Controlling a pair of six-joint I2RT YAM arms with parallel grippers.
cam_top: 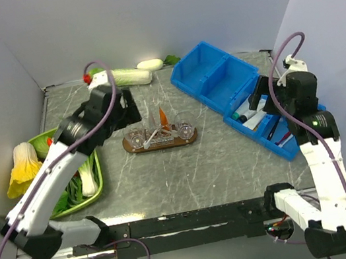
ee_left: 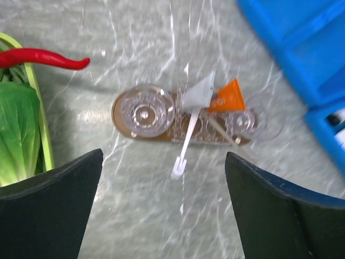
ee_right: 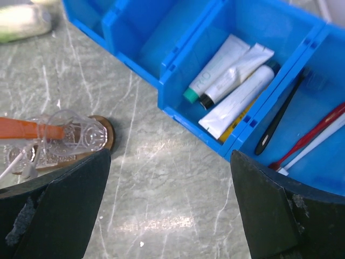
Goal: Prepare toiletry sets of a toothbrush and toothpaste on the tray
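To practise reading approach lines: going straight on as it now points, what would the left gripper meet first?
Probably the toothbrush, whose head juts past the tray towards the open left gripper. Depth is unclear from the wrist view, so it could reach bare table just short of it.

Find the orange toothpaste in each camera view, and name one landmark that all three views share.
Top external: toothpaste at centre, upright on the tray.
Left wrist: toothpaste right of centre, upper half.
Right wrist: toothpaste at the left edge, mid-height.
Shared landmark: the dark-brown tray beneath it.
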